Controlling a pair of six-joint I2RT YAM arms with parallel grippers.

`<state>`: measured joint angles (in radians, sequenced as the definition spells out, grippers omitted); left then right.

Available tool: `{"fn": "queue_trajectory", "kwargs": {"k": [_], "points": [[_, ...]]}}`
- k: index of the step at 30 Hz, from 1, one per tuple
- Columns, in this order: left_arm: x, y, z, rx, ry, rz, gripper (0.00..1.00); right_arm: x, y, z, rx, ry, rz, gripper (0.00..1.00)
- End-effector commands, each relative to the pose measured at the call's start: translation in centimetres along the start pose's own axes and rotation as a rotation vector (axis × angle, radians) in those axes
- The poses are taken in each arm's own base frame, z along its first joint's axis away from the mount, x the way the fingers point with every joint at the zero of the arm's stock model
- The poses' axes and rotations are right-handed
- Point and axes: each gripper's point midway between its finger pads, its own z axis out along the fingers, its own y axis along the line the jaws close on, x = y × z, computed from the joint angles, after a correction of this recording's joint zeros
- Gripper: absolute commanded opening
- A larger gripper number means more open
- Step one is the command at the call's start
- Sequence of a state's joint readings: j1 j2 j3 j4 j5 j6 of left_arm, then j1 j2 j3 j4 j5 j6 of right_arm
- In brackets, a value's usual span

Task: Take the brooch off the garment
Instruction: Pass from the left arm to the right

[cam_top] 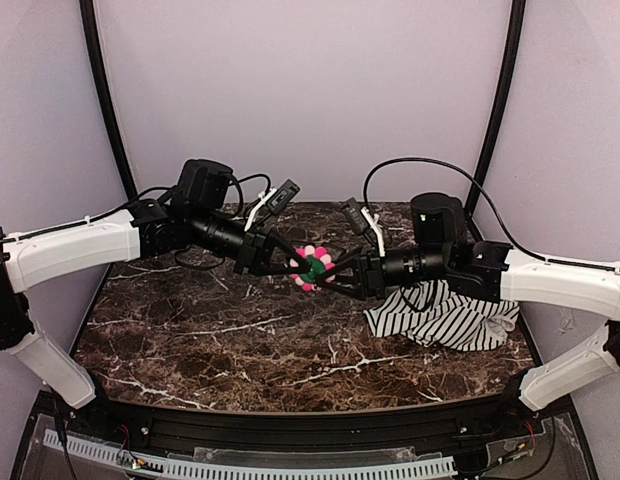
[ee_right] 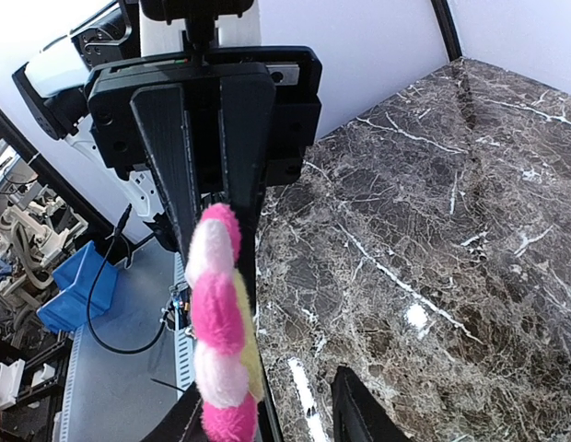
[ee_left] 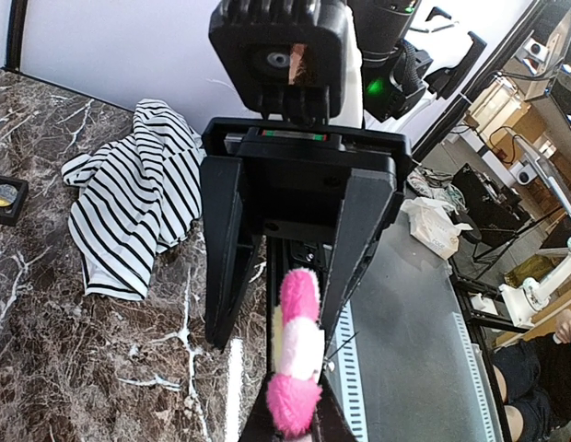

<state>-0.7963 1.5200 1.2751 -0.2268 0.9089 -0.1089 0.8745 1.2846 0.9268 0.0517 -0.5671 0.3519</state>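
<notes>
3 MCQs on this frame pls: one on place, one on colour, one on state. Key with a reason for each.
1. Where does the garment lie?
A. In a heap on the right side of the table
B. At the table's left edge
C. Hanging from the brooch

2. The brooch's petals are:
A. Blue and yellow
B. Pink and white
C. All black

3. The left gripper is:
A. Wide open and empty
B. Shut on the brooch
C. Shut on the garment

Key:
1 A: the top view shows the striped cloth lying on the right, apart from the brooch.
2 B: both wrist views show pink and white puffs.
3 B: the right wrist view shows its fingers together, with the brooch at their tips, held above the table.
</notes>
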Motion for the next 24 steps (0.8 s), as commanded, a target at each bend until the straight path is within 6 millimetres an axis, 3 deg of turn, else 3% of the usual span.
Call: {"fn": "queue_trajectory", "kwargs": {"k": [1,16,24], "points": [[-1.5,-1.5,-0.9,0.025,-0.037,0.046,0.01,-0.3,0.1,0.2,-0.025,-0.01,-0.015,0.41],[-1.3,-1.7,-0.7,0.05,-0.029,0.037,0.01,-1.3,1.0,0.4,-0.087,-0.047,-0.018,0.37],[-1.3,-1.7,-0.7,0.052,-0.029,0.036,0.01,-1.5,1.1,0.5,-0.097,-0.059,-0.013,0.22]]}}
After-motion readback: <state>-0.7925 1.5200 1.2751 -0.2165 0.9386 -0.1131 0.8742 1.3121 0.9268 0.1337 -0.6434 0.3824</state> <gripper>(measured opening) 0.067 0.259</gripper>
